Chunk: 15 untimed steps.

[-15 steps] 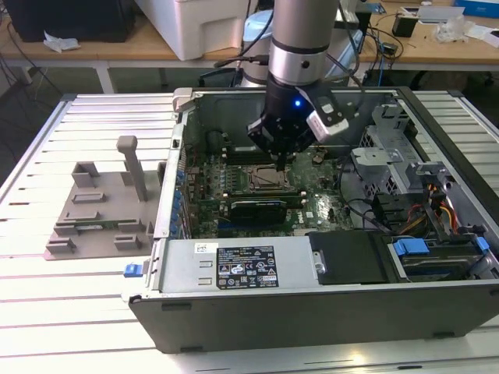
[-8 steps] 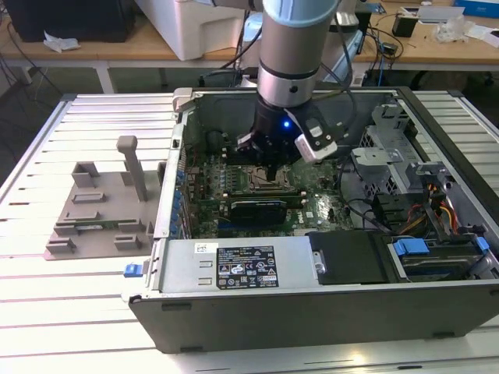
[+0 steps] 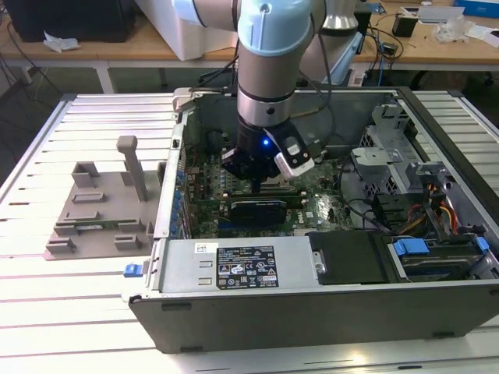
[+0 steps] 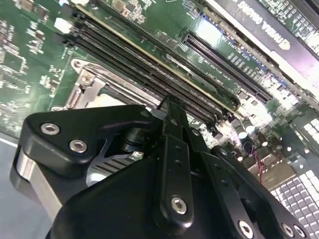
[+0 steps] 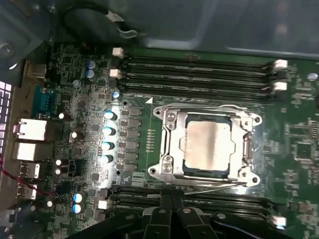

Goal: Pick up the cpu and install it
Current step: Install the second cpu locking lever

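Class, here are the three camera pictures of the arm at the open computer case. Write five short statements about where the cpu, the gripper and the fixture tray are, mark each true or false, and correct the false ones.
1. The cpu lies inside the metal socket frame on the motherboard. True.
2. The gripper hangs over the grey fixture tray. False: it is down inside the computer case, above the motherboard.
3. The grey fixture tray sits outside the case, on the exterior view's left. True.
4. The gripper is carrying the cpu. False: the cpu rests in the socket, apart from the gripper.
5. Memory slots run along the socket. True.
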### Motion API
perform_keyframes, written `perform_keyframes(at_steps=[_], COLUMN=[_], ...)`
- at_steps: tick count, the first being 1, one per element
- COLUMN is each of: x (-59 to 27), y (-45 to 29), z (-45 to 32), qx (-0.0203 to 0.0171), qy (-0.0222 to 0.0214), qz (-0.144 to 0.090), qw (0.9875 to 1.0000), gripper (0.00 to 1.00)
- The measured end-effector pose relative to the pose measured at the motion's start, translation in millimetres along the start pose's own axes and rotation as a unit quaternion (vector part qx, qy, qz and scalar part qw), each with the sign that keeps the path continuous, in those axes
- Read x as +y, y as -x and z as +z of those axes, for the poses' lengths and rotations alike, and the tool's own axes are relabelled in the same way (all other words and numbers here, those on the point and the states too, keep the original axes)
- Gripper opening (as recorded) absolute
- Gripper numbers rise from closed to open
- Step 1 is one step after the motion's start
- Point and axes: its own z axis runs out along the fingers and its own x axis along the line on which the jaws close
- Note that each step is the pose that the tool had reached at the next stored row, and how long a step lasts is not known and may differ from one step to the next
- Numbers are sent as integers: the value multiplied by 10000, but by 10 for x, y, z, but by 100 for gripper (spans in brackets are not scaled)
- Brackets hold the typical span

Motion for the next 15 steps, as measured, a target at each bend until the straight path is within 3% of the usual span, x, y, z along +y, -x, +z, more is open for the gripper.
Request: perform_keyframes(at_steps=[2,7,10,11,15], x=[3,59,83,104,114], y=[-46,-146,-164,-161,-155], z=[54,106,143,153,179], qx=[7,3,7,1,11], qy=[11,98,147,182,184], qz=[-80,-123,-162,-191,-249], qw=[10000,9999,9998,9997,9995], gripper=[11,11,11,11,11])
